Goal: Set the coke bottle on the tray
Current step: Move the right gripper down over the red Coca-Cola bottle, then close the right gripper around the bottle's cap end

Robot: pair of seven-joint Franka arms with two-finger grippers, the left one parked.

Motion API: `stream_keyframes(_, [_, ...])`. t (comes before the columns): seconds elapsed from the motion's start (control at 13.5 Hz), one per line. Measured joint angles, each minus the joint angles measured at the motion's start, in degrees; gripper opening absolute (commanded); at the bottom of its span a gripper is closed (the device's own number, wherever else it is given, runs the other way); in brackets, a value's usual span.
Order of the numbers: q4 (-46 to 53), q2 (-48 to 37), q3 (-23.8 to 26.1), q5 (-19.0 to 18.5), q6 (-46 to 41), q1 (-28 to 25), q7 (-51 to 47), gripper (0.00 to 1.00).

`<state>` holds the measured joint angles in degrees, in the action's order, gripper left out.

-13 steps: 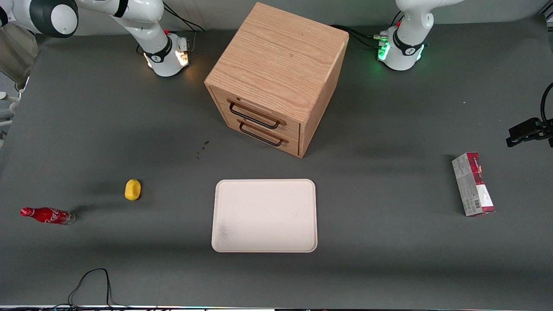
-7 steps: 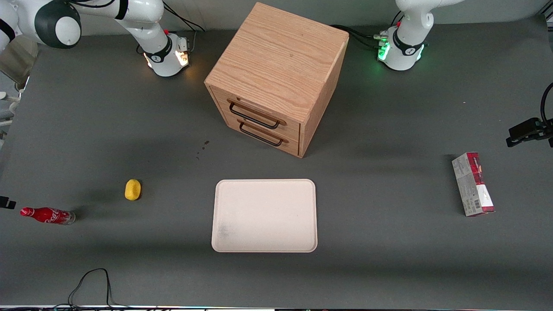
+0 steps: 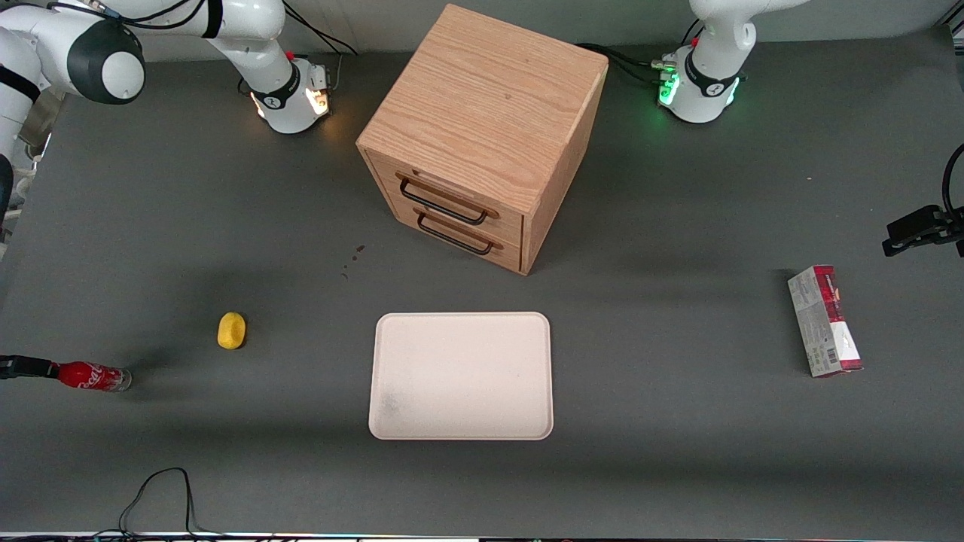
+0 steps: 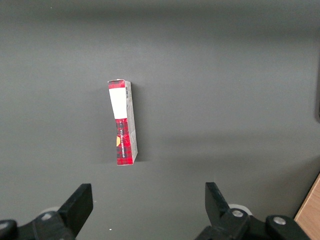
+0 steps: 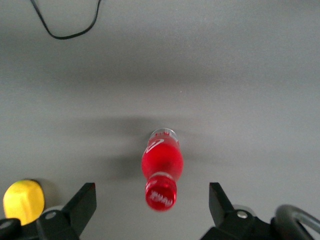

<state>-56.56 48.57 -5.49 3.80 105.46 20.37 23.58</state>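
Coke bottle (image 3: 94, 376) lies on its side on the grey table (image 3: 226, 467), toward the working arm's end, cap pointing outward to the table edge, clear base toward the tray. In the front view a dark fingertip of the gripper (image 3: 26, 366) shows at the frame edge, overlapping the cap end of the bottle; whether it touches cannot be told from there. Right wrist view: coke bottle (image 5: 161, 172) sits between the two black fingers (image 5: 80, 207), cap nearest the camera; gripper (image 5: 152, 212) spread wide, a clear gap of bare table on each side of the bottle, nothing held.

Next along: yellow object (image 3: 231, 330), small and rounded, near the bottle and a little farther from the front camera; also seen in the right wrist view (image 5: 23, 200) just beside one finger. It is apart from the bottle. A black cable (image 3: 162, 489) loops on the table near the front edge.

Tray (image 3: 461, 429) at mid-table, flat, well apart from the bottle, with only open table between the two. Wooden drawer cabinet (image 3: 482, 113) stands farther from the camera than the tray, two dark handles (image 3: 444, 211) on its front, both drawers closed.

Red-and-grey carton (image 3: 825, 320) lies flat toward the parked arm's end; same carton (image 4: 123, 122) in the left wrist view.

Working arm: base (image 3: 290, 94) fixed near the cabinet, white links reaching out past the frame edge, with the wrist camera looking down at the table.
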Motion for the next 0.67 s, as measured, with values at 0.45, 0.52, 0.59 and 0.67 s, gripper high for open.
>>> stream_keyframes(0.45, [-1.2,1.4,0.0,0.0,1.6,0.1,0.5,1.00])
stream_keyframes(0.52, [-1.2,1.4,0.0,0.0,1.6,0.2,0.5,1.00])
stream_keyframes(0.59, [-1.2,1.4,0.0,0.0,1.6,0.3,0.6,0.99])
stream_keyframes(0.67, [-1.2,1.4,0.0,0.0,1.6,0.3,0.7,0.99])
